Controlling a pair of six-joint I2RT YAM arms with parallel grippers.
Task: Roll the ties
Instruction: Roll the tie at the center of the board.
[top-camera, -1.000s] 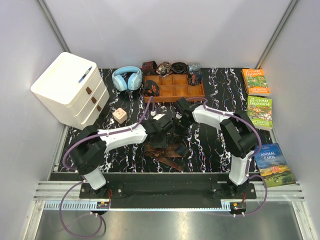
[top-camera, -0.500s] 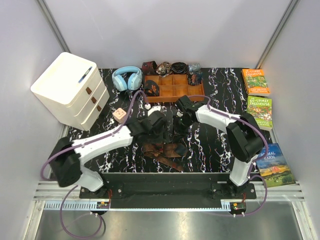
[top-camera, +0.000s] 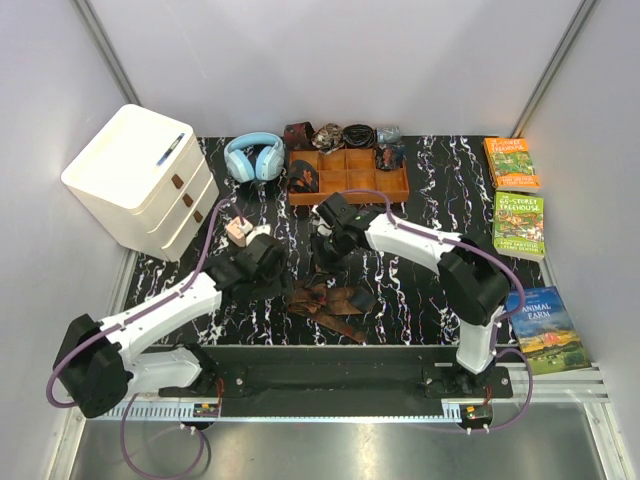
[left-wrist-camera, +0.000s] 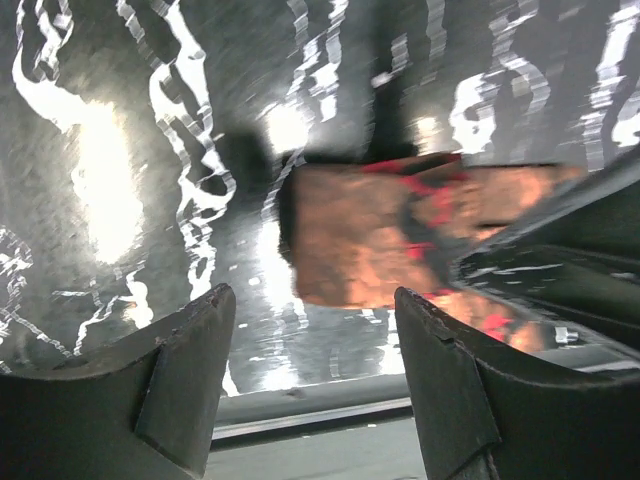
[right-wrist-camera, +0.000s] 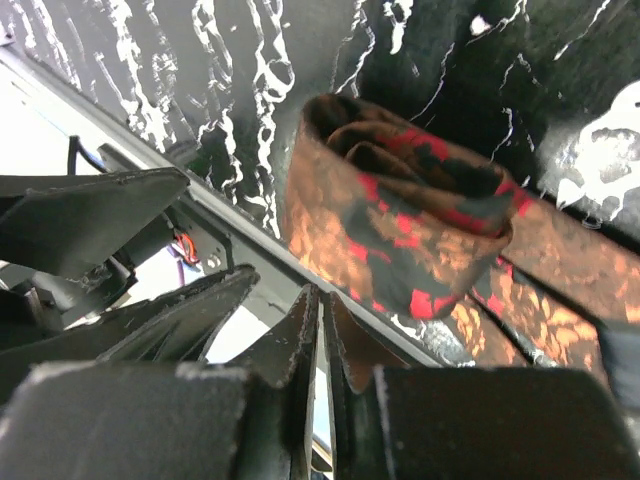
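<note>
A dark brown tie with a reddish-tan pattern (top-camera: 330, 300) lies crumpled on the black marbled table (top-camera: 420, 280), near its front edge. In the right wrist view one end (right-wrist-camera: 400, 215) is loosely rolled, the rest trailing to the right. My right gripper (top-camera: 322, 252) hovers just behind the tie; its fingers (right-wrist-camera: 325, 320) are pressed together with nothing between them. My left gripper (top-camera: 275, 280) is to the left of the tie, open and empty (left-wrist-camera: 315, 310), with the rolled tie end (left-wrist-camera: 370, 240) a little beyond its fingertips.
The orange-brown wooden tray (top-camera: 348, 185) stands at the back with rolled items in and behind it. Blue headphones (top-camera: 253, 157), a white drawer unit (top-camera: 140, 180) and a small pink cube (top-camera: 238, 230) are on the left. Books (top-camera: 518, 222) lie along the right edge.
My left arm has drawn back to the left and towards the front, away from the tie. My right gripper has moved left. The tie stays on the table.
</note>
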